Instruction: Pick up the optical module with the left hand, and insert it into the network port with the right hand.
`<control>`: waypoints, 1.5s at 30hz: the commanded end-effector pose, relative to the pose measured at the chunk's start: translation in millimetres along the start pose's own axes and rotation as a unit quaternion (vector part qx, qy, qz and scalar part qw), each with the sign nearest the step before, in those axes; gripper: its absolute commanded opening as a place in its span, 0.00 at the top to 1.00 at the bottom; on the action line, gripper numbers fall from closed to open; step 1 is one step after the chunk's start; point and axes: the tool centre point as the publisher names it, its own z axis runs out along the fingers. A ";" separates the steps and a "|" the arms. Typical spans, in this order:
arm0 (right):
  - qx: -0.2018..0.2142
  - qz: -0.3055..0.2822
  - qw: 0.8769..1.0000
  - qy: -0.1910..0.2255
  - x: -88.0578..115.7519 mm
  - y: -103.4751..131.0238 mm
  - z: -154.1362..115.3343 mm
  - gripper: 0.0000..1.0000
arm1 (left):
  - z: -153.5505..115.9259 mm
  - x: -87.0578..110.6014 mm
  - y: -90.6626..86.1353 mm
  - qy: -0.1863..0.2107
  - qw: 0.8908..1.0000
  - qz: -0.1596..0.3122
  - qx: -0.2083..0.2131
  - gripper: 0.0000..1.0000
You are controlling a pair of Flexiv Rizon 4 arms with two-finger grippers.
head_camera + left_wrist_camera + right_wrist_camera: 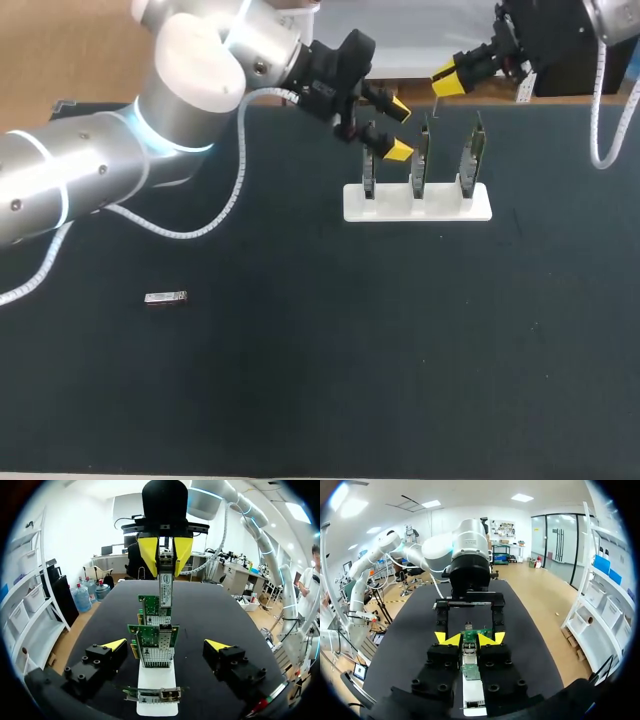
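R fingers (pixel 150 555) clamped on the module (pixel 165 590) just above the far card (pixel 154 606) in the stand (pixel 420 207), L fingers (pixel 397 151) released, wide apart by the cards, so line the module up square w/ that card's port & push straight, no twist; 2nd module (pixel 165 298) lies apart on the surface (pixel 300 380).

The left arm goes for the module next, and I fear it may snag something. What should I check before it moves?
1. Module lies free on the table: ok.
2. Left gripper open: ok.
3. Left gripper at the module: not ok; it is at the card stand.
4. Its fingers clear of the cards: ok, gaps on both sides.
5. Right gripper empty: not ok; a module is held between its tips.
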 end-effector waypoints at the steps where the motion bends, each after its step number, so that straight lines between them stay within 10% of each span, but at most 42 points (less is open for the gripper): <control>1: 0.002 -0.001 1.000 0.000 -0.3 1.3 -0.5 1.00 | -0.3 0.1 -0.7 0.006 1.000 0.006 0.007 0.00; 45: -0.008 -0.022 1.000 0.010 -4.8 1.9 10.3 1.00 | 3.7 2.8 -4.0 0.020 1.000 0.007 0.010 0.00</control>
